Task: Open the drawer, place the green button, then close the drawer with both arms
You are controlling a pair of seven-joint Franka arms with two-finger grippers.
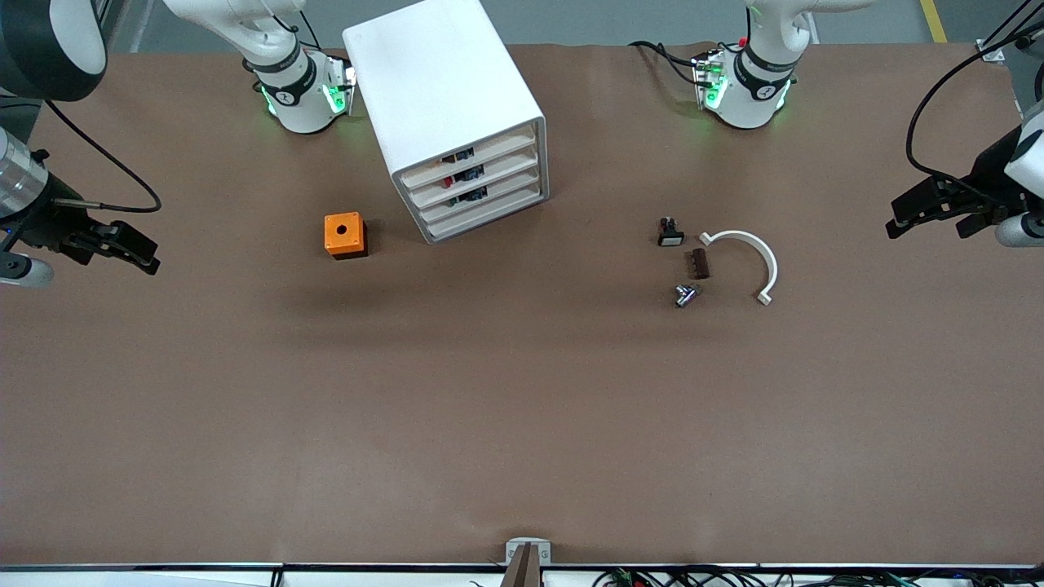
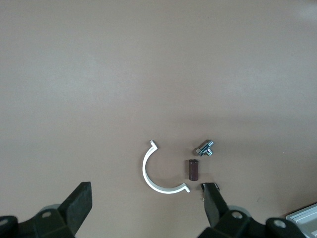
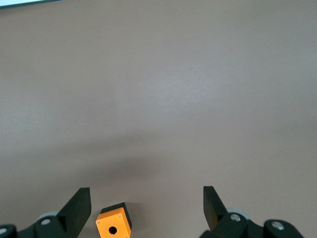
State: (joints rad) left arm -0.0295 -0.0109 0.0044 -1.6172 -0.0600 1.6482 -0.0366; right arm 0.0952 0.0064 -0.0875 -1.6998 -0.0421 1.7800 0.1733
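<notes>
The drawer [image 1: 483,198], third down of four in the white cabinet [image 1: 444,90], is fully shut like the others, so the job has yet to start. The cabinet stands toward the right arm's end of the desk [image 1: 522,424], its front turned at an angle.

The only push button [image 1: 670,234] I can make out lies on the desk toward the left arm's end. It has a dark body, and its cap reads pale from here rather than clearly green. Just beside it sit a brown block [image 1: 699,263], a white half-ring clamp [image 1: 746,261] and a small metal fitting [image 1: 685,295]. An orange box [image 1: 345,235] sits beside the cabinet.

The right gripper [image 1: 130,249] hangs at its end of the desk, above the orange box in its wrist view, jaws spread wide and empty. The left gripper [image 1: 930,218] waits at its end, jaws equally wide and empty.

Opening comes first, I'd say. Count down to the right drawer, since all four look alike. Meet the front square to its tilt, hook the thin lip and pull straight along the runners. The light cabinet may slide, so the spare arm could steady it.
</notes>
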